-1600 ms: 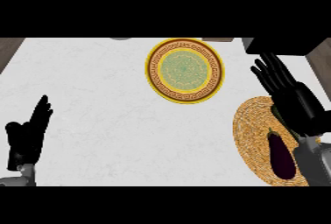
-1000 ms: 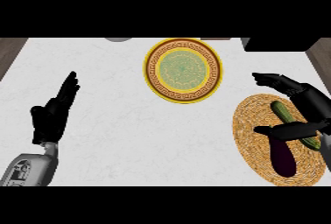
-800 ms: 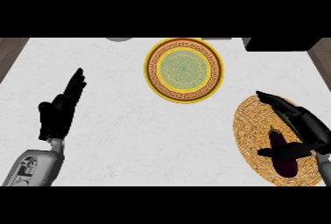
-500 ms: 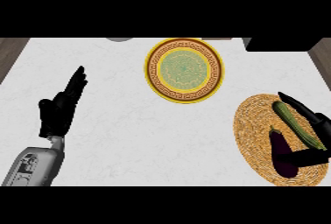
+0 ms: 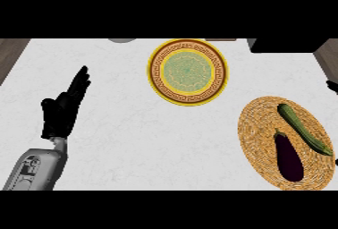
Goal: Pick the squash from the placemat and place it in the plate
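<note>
Squash (image 5: 304, 129): green, long, lying on woven placemat (image 5: 264, 134) at 4 o'clock, just beside a dark aubergine (image 5: 288, 155). Plate (image 5: 189, 71): yellow-rimmed, at 12 o'clock on white counter (image 5: 132, 147), well apart. Left hand (image 5: 63, 112): 9 o'clock, fingers straight, holding nothing. Right hand: only a sliver at the right edge (image 5: 332, 86), fingers cannot be told

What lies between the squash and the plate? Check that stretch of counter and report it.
Nothing visible does. The green squash lies on the woven placemat beside a purple eggplant, which sits on the side away from the plate. Only bare white counter shows between placemat and plate.
</note>
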Tool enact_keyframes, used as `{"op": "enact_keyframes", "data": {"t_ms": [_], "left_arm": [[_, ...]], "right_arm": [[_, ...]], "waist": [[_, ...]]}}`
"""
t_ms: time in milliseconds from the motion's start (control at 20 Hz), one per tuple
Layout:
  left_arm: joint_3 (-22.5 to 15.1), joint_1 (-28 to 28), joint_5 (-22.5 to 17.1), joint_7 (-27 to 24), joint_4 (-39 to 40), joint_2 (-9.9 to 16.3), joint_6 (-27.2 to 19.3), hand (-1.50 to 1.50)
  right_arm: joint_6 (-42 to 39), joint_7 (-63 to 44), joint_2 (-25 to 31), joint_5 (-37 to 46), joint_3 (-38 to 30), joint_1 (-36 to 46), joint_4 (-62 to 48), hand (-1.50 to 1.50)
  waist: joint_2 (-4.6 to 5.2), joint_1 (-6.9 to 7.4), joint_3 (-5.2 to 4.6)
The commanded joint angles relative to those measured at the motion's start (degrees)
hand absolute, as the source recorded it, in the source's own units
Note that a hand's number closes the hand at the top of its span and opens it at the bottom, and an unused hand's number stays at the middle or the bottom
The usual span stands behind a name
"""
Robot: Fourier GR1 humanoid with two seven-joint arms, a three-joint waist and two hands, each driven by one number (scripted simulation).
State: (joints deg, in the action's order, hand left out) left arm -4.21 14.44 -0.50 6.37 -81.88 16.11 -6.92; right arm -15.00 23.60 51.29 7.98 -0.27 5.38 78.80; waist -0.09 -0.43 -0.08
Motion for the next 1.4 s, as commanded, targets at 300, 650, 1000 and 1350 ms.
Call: {"op": "enact_keyframes", "data": {"t_ms": [300, 650, 1000, 1350], "left_arm": [[0.4, -0.4, 0.9, -0.7, 0.7, -1.5, 0.7, 0.00], [2.1, 0.9, 2.4, -0.1, 0.7, -2.2, 1.8, 0.00], [3.5, -0.6, 1.4, -2.9, 1.9, -1.4, 4.8, 0.00], [2.9, 1.0, 4.7, 1.6, -1.5, -4.7, 2.5, 0.00]], "right_arm": [[-9.6, -9.4, 4.9, 8.8, 3.9, 3.7, -1.9, -1.50], [-13.6, -9.7, -0.4, 14.2, 3.1, 8.8, -7.1, -1.50], [-11.3, -6.8, -3.1, 25.0, 7.9, 14.8, -18.4, -1.50], [-12.2, -6.6, -7.8, 30.5, 6.6, 14.0, -18.5, -1.50]], "waist": [[0.21, 0.81, 0.07], [0.17, 0.72, 0.08], [0.40, 1.48, 0.11], [0.10, 0.52, 0.08]]}}
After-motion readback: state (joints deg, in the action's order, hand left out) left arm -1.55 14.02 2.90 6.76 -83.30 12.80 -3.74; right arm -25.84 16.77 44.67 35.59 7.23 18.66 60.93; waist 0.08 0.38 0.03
